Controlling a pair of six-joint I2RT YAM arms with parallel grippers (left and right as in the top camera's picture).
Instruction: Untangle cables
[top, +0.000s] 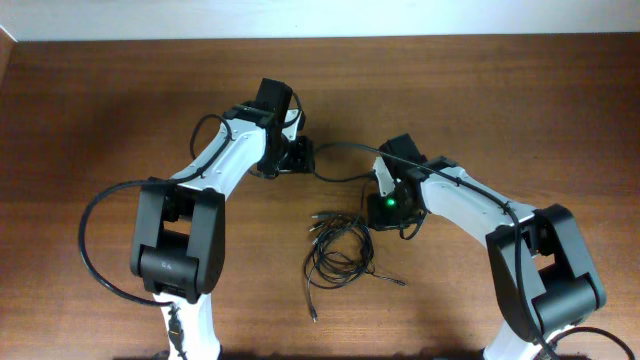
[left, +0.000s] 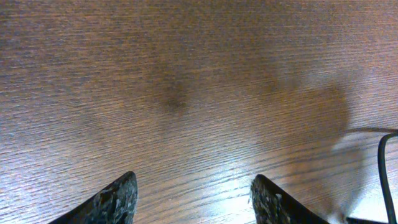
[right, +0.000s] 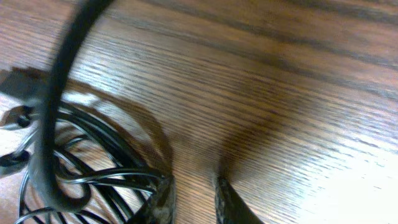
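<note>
The left gripper hovers over the bare wooden table, its fingers well apart and holding nothing. At its 5 o'clock, seen from above, the cables lie in a loose tangle of thin black loops with small plugs. The right gripper sits at the tangle's 2 o'clock edge, fingers nearly together with only wood between, loops just beside one finger
</note>
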